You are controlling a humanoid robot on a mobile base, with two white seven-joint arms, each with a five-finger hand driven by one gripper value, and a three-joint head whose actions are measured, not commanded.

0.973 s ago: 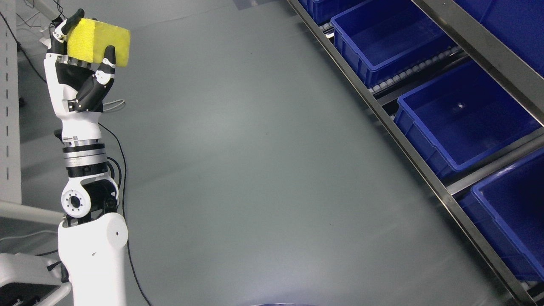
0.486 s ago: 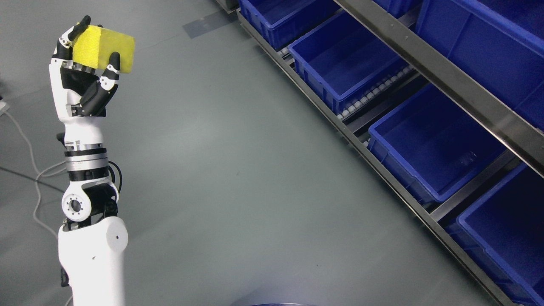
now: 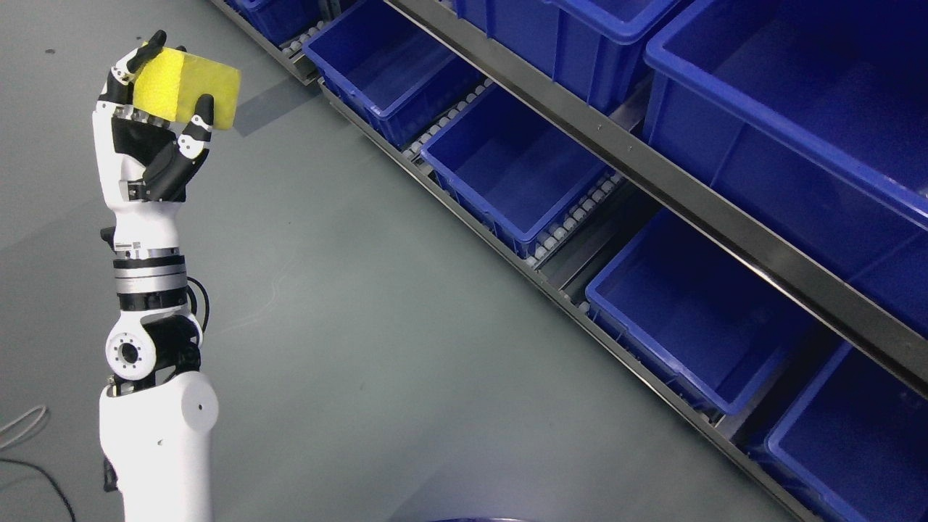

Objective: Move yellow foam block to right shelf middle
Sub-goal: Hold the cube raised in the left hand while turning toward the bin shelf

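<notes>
My left hand [image 3: 165, 90] is raised at the upper left, palm up, its fingers shut on a yellow foam block [image 3: 188, 90]. The block sticks out to the right of the fingers, above the grey floor. The shelf [image 3: 652, 188] runs diagonally across the right half, a metal rack with blue bins on two visible levels. The nearest lower bin [image 3: 507, 163] stands well to the right of the hand and holds nothing that I can see. My right arm is out of view.
Several open blue bins [image 3: 696, 312] sit on roller tracks on the lower level, and larger blue bins [image 3: 790, 109] on the level above. Grey floor [image 3: 377, 326] lies between my arm and the rack. A cable [image 3: 22, 428] lies at the lower left.
The camera has turned right, so the shelf and its bins have slid left and closer in the picture. My left hand keeps the same raised pose with the block.
</notes>
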